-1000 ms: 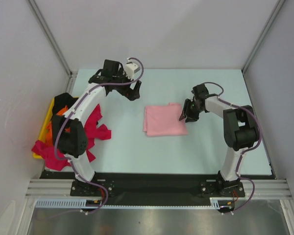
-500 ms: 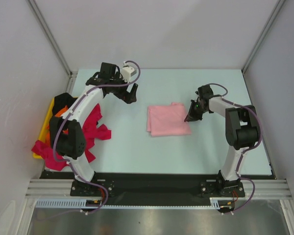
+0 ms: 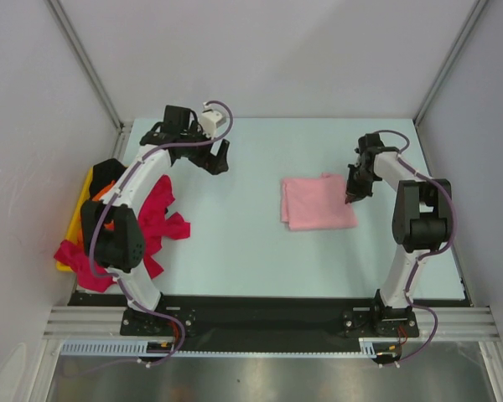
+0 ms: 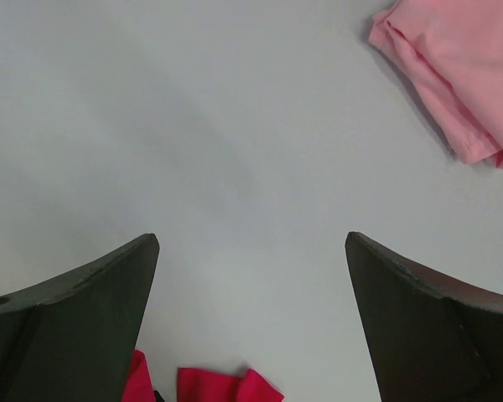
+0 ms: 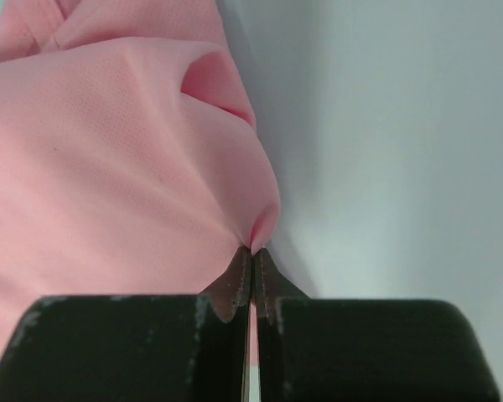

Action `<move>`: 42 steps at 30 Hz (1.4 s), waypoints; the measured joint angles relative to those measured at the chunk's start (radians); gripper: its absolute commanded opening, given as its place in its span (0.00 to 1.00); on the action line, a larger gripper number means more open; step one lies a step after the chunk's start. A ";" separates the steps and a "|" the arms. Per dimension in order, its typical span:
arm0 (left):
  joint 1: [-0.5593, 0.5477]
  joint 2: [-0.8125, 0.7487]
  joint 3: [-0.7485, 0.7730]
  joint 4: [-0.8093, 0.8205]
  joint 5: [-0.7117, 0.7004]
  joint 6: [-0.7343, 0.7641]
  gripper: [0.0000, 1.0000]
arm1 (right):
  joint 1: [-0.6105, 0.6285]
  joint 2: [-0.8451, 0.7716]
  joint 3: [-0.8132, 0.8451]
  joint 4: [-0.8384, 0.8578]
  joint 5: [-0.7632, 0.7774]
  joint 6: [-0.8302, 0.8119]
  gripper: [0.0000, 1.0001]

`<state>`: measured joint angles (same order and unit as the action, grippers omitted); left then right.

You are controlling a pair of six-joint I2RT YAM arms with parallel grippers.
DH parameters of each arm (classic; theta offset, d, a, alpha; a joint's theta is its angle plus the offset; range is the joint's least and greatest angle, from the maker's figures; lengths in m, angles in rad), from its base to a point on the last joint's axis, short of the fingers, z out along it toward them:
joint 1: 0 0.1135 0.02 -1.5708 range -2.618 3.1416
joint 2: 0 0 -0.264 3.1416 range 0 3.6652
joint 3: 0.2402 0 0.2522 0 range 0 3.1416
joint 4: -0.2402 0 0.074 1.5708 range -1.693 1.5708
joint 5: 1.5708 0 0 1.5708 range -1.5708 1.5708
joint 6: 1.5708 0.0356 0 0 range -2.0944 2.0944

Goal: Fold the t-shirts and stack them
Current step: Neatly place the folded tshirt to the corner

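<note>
The folded light pink t-shirt lies on the table right of centre. My right gripper is shut on its right edge; the right wrist view shows pink cloth pinched between the closed tips. My left gripper is open and empty, above bare table at the back left; its wrist view shows the pink shirt's corner at the top right and magenta-red cloth at the bottom. A magenta-red t-shirt is spread at the left by the tray.
A yellow tray at the left table edge holds orange, black and more magenta-red cloth. Grey walls and metal frame posts bound the table.
My right gripper has dragged the folded pink t-shirt to the right, by about its own half-width. My left gripper has drifted slightly left and back, still open.
</note>
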<state>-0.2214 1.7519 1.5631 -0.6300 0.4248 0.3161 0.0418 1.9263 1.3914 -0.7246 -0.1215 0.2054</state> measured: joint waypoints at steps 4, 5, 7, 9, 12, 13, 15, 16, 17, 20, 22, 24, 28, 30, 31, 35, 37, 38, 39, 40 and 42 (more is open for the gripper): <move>0.018 -0.001 0.000 0.001 0.015 0.000 1.00 | -0.007 0.013 0.030 -0.079 0.126 -0.055 0.00; 0.023 -0.001 0.000 0.003 0.022 0.000 1.00 | -0.008 0.013 0.030 -0.092 0.150 -0.062 0.00; 0.029 -0.002 0.000 0.008 0.031 0.000 1.00 | -0.029 0.013 0.027 -0.117 0.203 -0.072 0.00; 0.036 -0.003 0.000 0.011 0.042 0.000 1.00 | -0.074 0.011 0.008 -0.122 0.251 -0.077 0.00; 0.051 -0.008 0.000 0.014 0.058 -0.001 1.00 | -0.161 0.007 -0.034 -0.123 0.340 -0.090 0.00; 0.056 -0.010 0.000 0.016 0.061 -0.001 1.00 | -0.189 0.006 -0.047 -0.125 0.377 -0.098 0.00; 0.065 -0.014 0.000 0.016 0.066 -0.001 1.00 | -0.228 0.006 -0.061 -0.128 0.444 -0.118 0.00; 0.068 -0.015 0.000 0.016 0.069 -0.001 1.00 | -0.243 0.006 -0.063 -0.131 0.478 -0.129 0.00; 0.071 -0.016 0.000 0.016 0.071 -0.001 1.00 | -0.253 0.006 -0.063 -0.130 0.509 -0.137 0.00; 0.075 -0.016 0.000 0.016 0.076 0.000 1.00 | -0.286 0.008 -0.049 -0.130 0.565 -0.151 0.07; 0.076 -0.016 0.000 0.015 0.076 0.001 1.00 | -0.317 0.016 -0.020 -0.130 0.594 -0.158 0.15; 0.078 -0.016 0.000 0.015 0.076 0.006 1.00 | -0.352 0.024 0.018 -0.128 0.612 -0.161 0.45; 0.090 -0.016 0.000 0.014 0.076 0.008 1.00 | -0.393 0.028 0.096 -0.140 0.652 -0.154 0.64; 0.098 -0.016 0.000 0.012 0.076 0.010 1.00 | -0.370 0.024 0.133 -0.148 0.689 -0.129 0.73; 0.100 -0.016 0.000 0.009 0.076 0.010 1.00 | -0.343 0.011 0.137 -0.145 0.713 -0.120 0.73; 0.104 -0.016 0.000 -0.002 0.076 0.010 1.00 | -0.134 -0.102 0.089 -0.134 0.741 -0.052 0.71; 0.104 -0.016 0.000 -0.006 0.076 0.010 1.00 | 0.019 -0.184 0.025 -0.112 0.722 -0.014 0.71; 0.104 -0.016 0.000 -0.008 0.076 0.010 1.00 | 0.079 -0.206 0.006 -0.111 0.708 0.000 0.70; 0.105 -0.016 0.000 -0.008 0.076 0.010 1.00 | 0.149 -0.220 -0.009 -0.108 0.694 0.015 0.70; 0.105 -0.016 0.000 -0.008 0.077 0.010 1.00 | 0.194 -0.222 -0.020 -0.105 0.679 0.029 0.68; 0.107 -0.016 0.000 -0.008 0.078 0.010 1.00 | 0.235 -0.193 -0.039 -0.108 0.652 0.053 0.66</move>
<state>-0.1146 1.7359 1.5631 -0.6384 0.5030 0.3264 0.2764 1.7332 1.3521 -0.8322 0.5308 0.2588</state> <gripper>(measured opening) 0.996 0.678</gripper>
